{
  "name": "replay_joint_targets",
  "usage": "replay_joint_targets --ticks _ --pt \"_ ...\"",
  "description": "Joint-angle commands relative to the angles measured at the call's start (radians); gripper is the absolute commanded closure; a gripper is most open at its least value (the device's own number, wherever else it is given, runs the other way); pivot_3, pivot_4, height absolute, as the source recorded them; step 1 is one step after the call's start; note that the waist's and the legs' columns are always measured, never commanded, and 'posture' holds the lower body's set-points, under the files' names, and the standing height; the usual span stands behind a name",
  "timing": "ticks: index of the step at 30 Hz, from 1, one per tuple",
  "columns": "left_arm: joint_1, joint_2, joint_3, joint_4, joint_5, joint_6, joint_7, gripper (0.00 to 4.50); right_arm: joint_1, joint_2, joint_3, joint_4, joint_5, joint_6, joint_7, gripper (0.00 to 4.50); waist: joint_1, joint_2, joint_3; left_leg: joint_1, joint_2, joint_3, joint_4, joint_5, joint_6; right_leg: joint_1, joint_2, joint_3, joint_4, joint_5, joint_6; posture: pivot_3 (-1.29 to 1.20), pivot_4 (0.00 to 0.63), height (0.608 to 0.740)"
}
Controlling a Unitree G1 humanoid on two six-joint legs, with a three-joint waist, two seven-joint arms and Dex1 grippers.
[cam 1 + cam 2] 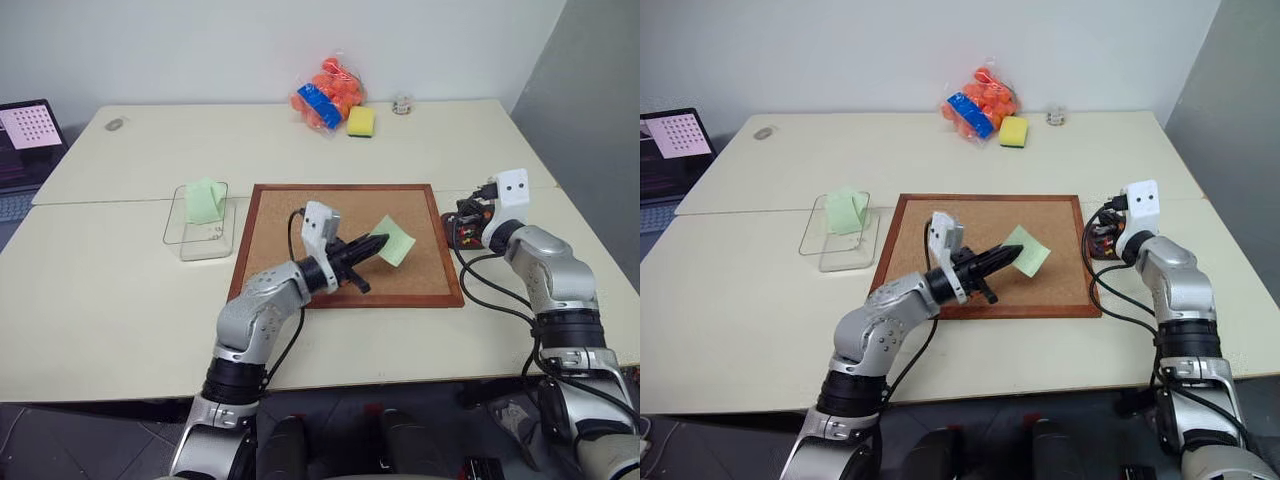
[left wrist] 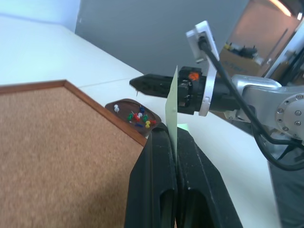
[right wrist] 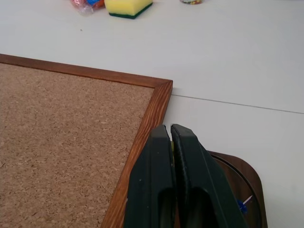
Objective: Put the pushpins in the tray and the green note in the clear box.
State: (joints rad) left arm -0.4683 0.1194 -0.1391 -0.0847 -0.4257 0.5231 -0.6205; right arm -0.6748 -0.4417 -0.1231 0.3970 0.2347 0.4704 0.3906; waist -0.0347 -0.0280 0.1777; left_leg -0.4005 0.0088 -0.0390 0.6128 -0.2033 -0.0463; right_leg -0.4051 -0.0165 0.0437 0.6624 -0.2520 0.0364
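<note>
My left gripper (image 1: 380, 243) is shut on the edge of the green note (image 1: 398, 242) and holds it well above the cork board (image 1: 300, 215). In the left wrist view the note (image 2: 172, 102) stands edge-on between the fingers (image 2: 159, 156). The dark brown tray (image 2: 118, 103) lies off the board's right edge, with several coloured pushpins (image 2: 138, 117) in it. My right gripper (image 2: 137, 83) hovers over the tray, shut; I cannot tell whether a pin is between its fingers. The clear box (image 1: 200, 248) sits to the left of the board.
A folded mint-green paper (image 1: 205, 200) rests in the clear box. At the table's far edge are a bag of orange things (image 1: 325, 92), a yellow sponge (image 1: 361, 121) and a small jar (image 1: 402, 103). A laptop (image 1: 25, 140) stands at far left. Black cables (image 1: 480, 290) hang by my right arm.
</note>
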Motion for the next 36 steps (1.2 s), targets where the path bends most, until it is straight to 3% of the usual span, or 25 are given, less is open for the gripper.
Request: replay_joint_targets --ticks 1,4,13,25,36 --pt "-0.023 0.038 -0.085 0.014 0.135 -0.156 -0.021 4.49 -0.071 0.006 -0.028 0.1 -0.001 -0.034 -0.003 4.5 0.001 0.0 0.0 0.0 0.0 0.0 0.0 0.0 0.0 0.0 0.0 0.0 0.0 0.0 0.0 0.0 0.15 0.74" --pt "-0.021 0.035 -0.087 0.032 0.14 -0.181 -0.03 4.49 -0.102 0.011 -0.042 0.161 0.001 -0.045 -0.006 4.5 0.003 0.0 0.0 0.0 0.0 0.0 0.0 0.0 0.0 0.0 0.0 0.0 0.0 0.0 0.0 0.0 0.15 0.74" --pt "-0.02 0.024 -0.075 0.042 0.135 -0.187 -0.032 4.5 -0.135 0.002 -0.068 0.251 -0.008 -0.08 -0.023 2.74 0.003 0.0 0.0 -0.001 0.0 0.0 0.0 0.0 0.0 0.0 0.0 0.0 -0.001 0.0 0.0 0.0 0.15 0.74" --pt "-0.025 0.031 -0.068 0.054 0.13 -0.187 -0.044 4.5 -0.132 -0.006 -0.077 0.269 -0.016 -0.096 -0.033 0.06 0.002 0.0 0.0 -0.001 0.0 0.0 0.0 0.0 0.0 0.0 0.0 0.0 -0.001 0.0 0.0 0.0 0.15 0.74" --pt "-0.027 0.03 -0.052 0.057 0.133 -0.188 -0.044 4.5 -0.144 0.013 -0.096 0.269 0.021 -0.038 -0.026 0.03 0.002 0.0 0.0 -0.001 0.0 0.0 0.0 0.0 0.0 0.0 0.0 0.0 -0.001 0.0 0.0 0.0 0.15 0.74"
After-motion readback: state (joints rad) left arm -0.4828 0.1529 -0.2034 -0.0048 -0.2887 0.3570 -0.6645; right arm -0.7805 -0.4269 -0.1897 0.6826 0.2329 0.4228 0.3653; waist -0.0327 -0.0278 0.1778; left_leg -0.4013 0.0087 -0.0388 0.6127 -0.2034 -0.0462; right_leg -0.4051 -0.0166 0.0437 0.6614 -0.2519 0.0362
